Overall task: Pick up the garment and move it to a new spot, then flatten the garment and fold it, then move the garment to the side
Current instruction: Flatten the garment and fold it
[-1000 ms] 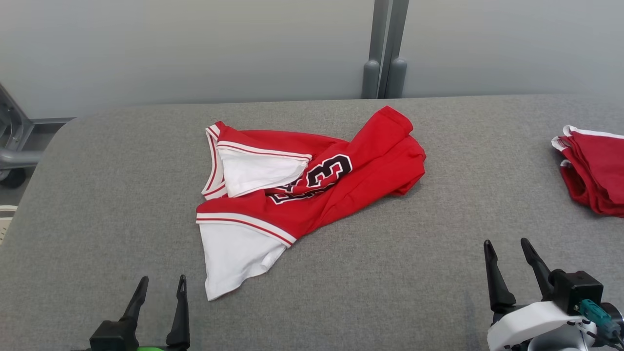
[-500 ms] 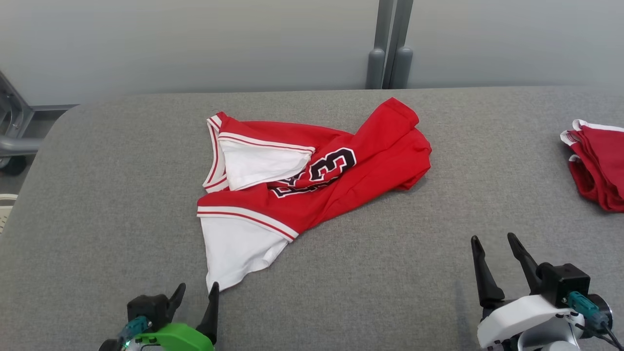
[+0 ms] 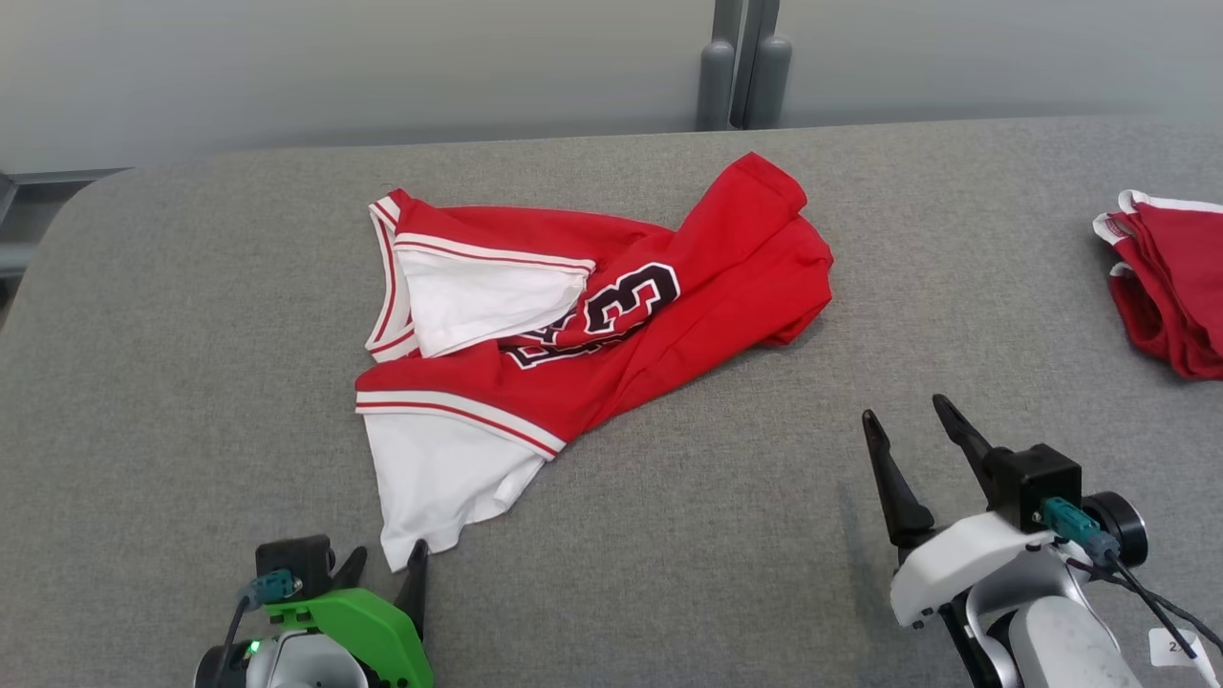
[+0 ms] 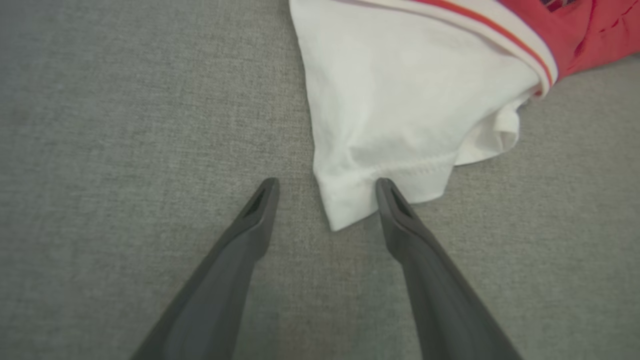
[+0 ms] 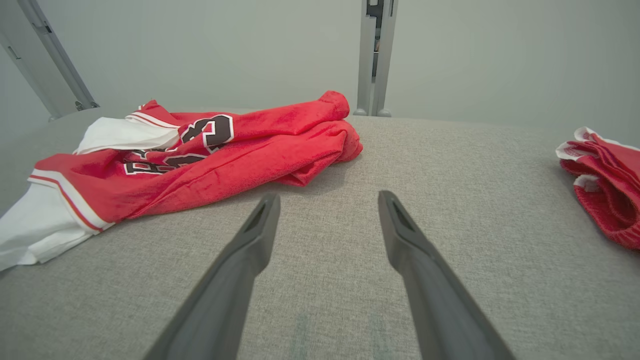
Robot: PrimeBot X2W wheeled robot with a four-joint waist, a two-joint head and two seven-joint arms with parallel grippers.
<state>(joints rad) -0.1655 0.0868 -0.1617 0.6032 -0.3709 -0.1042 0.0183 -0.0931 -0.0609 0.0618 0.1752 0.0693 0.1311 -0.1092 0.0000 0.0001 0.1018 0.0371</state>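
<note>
1. Lying crumpled at the middle of the table (image 3: 191, 382), the garment (image 3: 669, 325) rests nearer the far edge than the near one. One bunched end points toward the far right.
2. Far edge: straight, running below a pale wall (image 3: 287, 67) and a grey post (image 3: 731, 67). The table's far-left corner is rounded.
3. Open room: bare cloth surface to the left of the garment, in front of it, and in a broad strip between it and the folded red pile (image 3: 1170, 287) at the right border.
4. Left gripper (image 3: 389, 551): fingers spread, set on either side of the near corner of the white sleeve (image 3: 449, 468). In the left wrist view one fingertip (image 4: 385, 187) meets the stitched hem, and nothing is pinched.
5. Right gripper (image 3: 903, 408): fingers spread and holding nothing, over bare table, well apart from both the garment and the pile.
6. Materials: the table covering is a grey, finely woven fabric. The garment is a soft red knit with white bands carrying thin red stripes and a black numeral 3 outlined in white. Its sleeves are plain white.
7. Shapes: the fingers are dark, matte and tapered to narrow tips. The near sleeve forms a rough triangle, and the body is folded over itself in a diagonal roll.
</note>
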